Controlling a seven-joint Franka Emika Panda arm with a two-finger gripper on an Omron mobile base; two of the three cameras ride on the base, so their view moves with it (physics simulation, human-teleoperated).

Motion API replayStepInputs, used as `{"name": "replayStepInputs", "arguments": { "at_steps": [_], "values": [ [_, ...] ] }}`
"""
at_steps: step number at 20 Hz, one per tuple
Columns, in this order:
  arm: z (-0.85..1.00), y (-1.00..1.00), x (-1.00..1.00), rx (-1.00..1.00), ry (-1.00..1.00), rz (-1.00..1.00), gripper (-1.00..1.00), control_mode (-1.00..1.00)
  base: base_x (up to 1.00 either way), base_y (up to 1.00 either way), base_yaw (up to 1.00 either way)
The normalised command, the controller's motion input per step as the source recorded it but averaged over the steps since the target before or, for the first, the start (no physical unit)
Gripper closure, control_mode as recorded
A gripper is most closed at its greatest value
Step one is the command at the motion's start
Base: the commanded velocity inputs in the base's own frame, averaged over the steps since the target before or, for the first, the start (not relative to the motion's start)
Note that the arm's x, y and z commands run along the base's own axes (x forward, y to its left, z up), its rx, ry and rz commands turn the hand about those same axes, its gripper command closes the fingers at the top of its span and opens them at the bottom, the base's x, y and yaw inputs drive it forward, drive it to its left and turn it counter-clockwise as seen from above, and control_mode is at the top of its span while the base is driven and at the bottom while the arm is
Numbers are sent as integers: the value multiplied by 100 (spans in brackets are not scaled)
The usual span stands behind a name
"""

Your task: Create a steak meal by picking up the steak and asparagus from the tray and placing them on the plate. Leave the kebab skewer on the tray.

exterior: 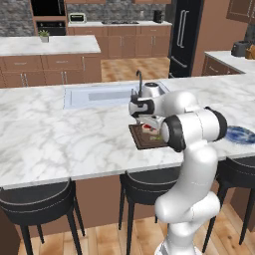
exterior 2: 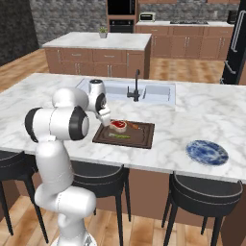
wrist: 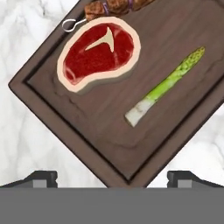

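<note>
- Here, the steak [wrist: 98, 53] is seen lying flat on the tray [wrist: 183, 127], near one corner; the asparagus [wrist: 165, 85] lies just beside it, apart from it; the kebab skewer [wrist: 114, 7] rests along the tray's edge, just beyond the steak.
- The gripper [wrist: 111, 177] is held above the tray with its jaws spread wide and nothing between them; no item is touched.
- The steak is judged the likely first pick; the jaws are best centred over its red middle and lowered straight down, so that the pale rim is caught on both sides and the skewer is not nudged.
- The plate [exterior 2: 207, 152] sits on the marble counter [exterior 2: 202, 115], well apart from the tray; a clear lift is needed before the carry.
</note>
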Motion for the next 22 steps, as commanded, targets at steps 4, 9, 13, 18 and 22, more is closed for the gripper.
{"name": "replayStepInputs", "arguments": {
  "at_steps": [4, 9, 13, 18, 22],
  "values": [
    [-28, -1, 34, 0, 0, -7, -100, -100, 0, 0, 0],
    [-14, -10, 25, 0, 0, -6, -100, -100, 0, 0, 0],
    [-6, -28, 8, 0, 0, -3, -100, -100, 0, 0, 0],
    [-6, -23, 14, 0, 1, -4, -100, -100, 0, 0, 0],
    [-9, -8, 21, 0, 1, -6, -100, -100, 0, 0, 0]
  ]
}}
